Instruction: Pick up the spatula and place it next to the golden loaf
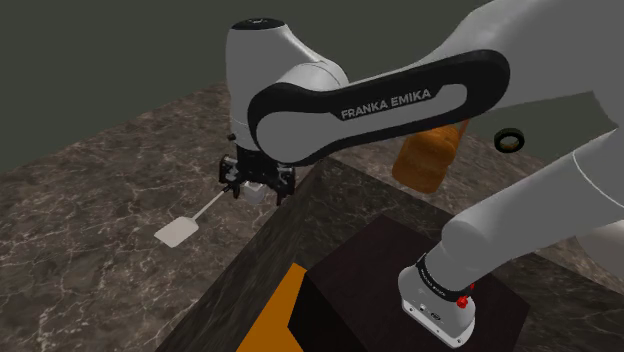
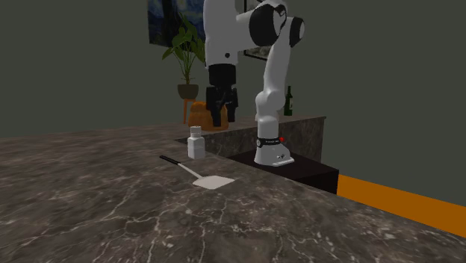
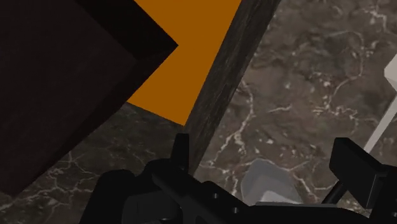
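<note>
Tool (image 2: 222, 119): released, fingers (image 3: 353, 167) spread apart, nothing gripped. It hangs above a white bottle (image 2: 196, 142) without touching it. Spatula (image 1: 183, 227): lies flat on the dark marbled worktop (image 1: 90, 260), with its handle end just beside the bottle, its pale blade farther out, clear of both fingers. Golden loaf (image 1: 428, 158): orange-brown, sits beyond the arm, well apart from the spatula
</note>
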Controlling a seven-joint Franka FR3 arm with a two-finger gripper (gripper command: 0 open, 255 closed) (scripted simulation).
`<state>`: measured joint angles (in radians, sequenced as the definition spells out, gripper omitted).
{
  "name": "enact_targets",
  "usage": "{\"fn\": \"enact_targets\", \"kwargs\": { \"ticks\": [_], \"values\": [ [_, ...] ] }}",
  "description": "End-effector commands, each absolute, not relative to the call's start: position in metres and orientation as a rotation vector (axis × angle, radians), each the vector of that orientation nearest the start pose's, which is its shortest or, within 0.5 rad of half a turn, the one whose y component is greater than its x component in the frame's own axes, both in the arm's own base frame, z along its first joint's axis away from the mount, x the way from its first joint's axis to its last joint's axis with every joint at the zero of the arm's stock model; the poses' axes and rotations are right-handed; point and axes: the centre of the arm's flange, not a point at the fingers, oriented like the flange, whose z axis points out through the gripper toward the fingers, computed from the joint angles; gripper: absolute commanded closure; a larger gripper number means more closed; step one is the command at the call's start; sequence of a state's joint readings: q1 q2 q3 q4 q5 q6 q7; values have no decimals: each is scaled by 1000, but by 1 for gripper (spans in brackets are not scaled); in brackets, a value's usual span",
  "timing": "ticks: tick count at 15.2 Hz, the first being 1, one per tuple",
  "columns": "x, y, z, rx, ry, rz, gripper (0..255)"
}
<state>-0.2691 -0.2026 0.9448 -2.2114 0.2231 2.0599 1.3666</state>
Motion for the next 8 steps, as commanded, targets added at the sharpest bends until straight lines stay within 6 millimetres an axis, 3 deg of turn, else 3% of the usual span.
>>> {"fn": "enact_targets", "kwargs": {
  "ticks": [1,8],
  "values": [
    [398,346,419,-2839,1360,31,0],
    [471,391,387,-2667,1716,-60,0]
  ]
}}
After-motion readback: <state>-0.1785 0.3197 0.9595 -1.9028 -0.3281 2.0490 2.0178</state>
